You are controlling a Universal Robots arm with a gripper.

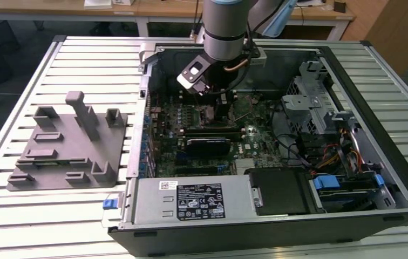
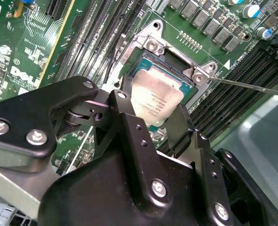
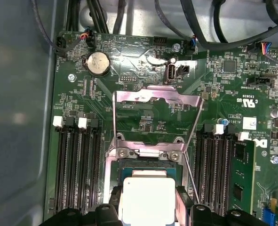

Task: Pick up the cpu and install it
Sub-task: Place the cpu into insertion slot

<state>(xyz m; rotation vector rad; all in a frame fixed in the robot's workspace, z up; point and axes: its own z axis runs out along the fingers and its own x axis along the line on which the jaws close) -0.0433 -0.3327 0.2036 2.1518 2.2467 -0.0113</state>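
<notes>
The cpu (image 2: 156, 96), a flat square chip with a pale silvery top, lies level in or just above the motherboard's socket (image 2: 172, 55); I cannot tell whether it is fully seated. My gripper (image 2: 150, 107) reaches down into the open computer case (image 1: 376, 65), and its black fingers (image 2: 124, 117) press against two opposite edges of the chip. In the first wrist view the cpu (image 3: 148, 197) sits between the two fingers (image 3: 114, 209), below the raised metal load plate (image 3: 157, 98). In the exterior view the gripper (image 1: 215, 105) hangs over the board's middle.
A grey plastic fixture (image 1: 67, 145) with upright posts stands on the slatted table at the exterior view's left. Memory slots (image 3: 75, 165) flank the socket, and the thin socket lever (image 2: 251, 85) juts out. Cables (image 3: 214, 23), a drive cage (image 1: 319, 102) and the power supply (image 1: 189, 199) crowd the case.
</notes>
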